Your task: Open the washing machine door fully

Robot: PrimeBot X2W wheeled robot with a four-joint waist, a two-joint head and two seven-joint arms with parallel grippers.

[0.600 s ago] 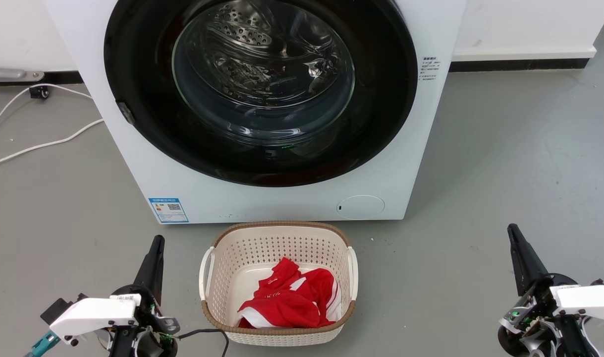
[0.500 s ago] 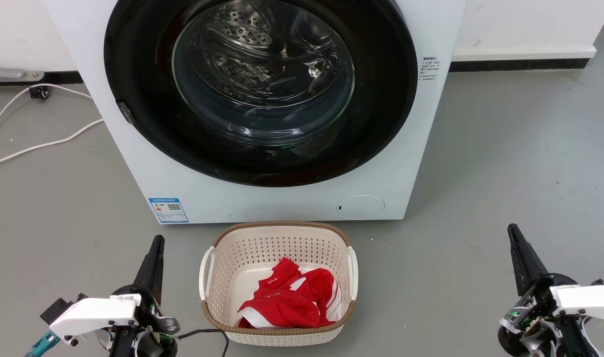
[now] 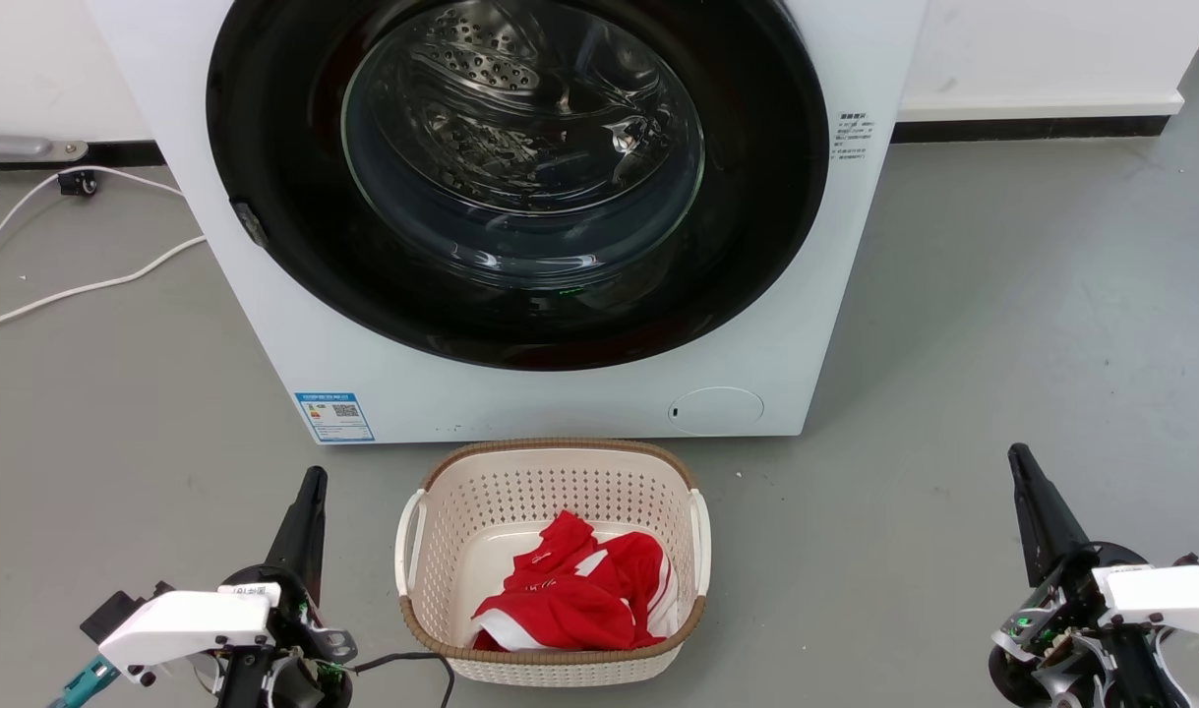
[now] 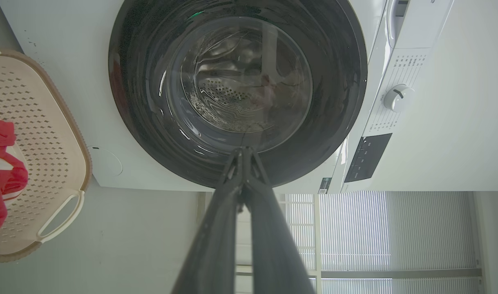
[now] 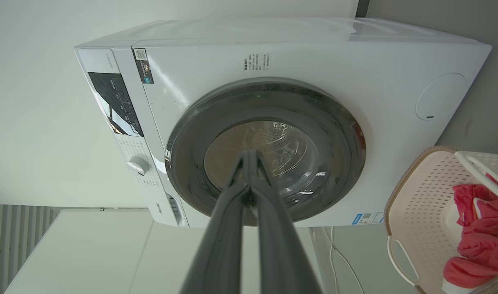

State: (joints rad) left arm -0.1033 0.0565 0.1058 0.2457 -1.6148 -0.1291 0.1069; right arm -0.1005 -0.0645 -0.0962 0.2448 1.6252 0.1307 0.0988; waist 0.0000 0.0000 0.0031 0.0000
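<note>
Both clenched on nothing: left tool (image 3: 313, 480), right tool (image 3: 1018, 454). Round glossy black washing machine door (image 3: 756, 216) with clear glass bowl sits shut on white box-shaped washing machine (image 3: 560, 403), well ahead of both tools. Cream perforated laundry basket (image 3: 550, 472) lies between the tools.

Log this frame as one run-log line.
stage: pre-reach | washing machine door: closed | left gripper: shut, off door | right gripper: shut, off door | basket: before washing machine, red garment inside

One washing machine (image 3: 520, 403); one door (image 3: 756, 197); one basket (image 3: 550, 492).
</note>
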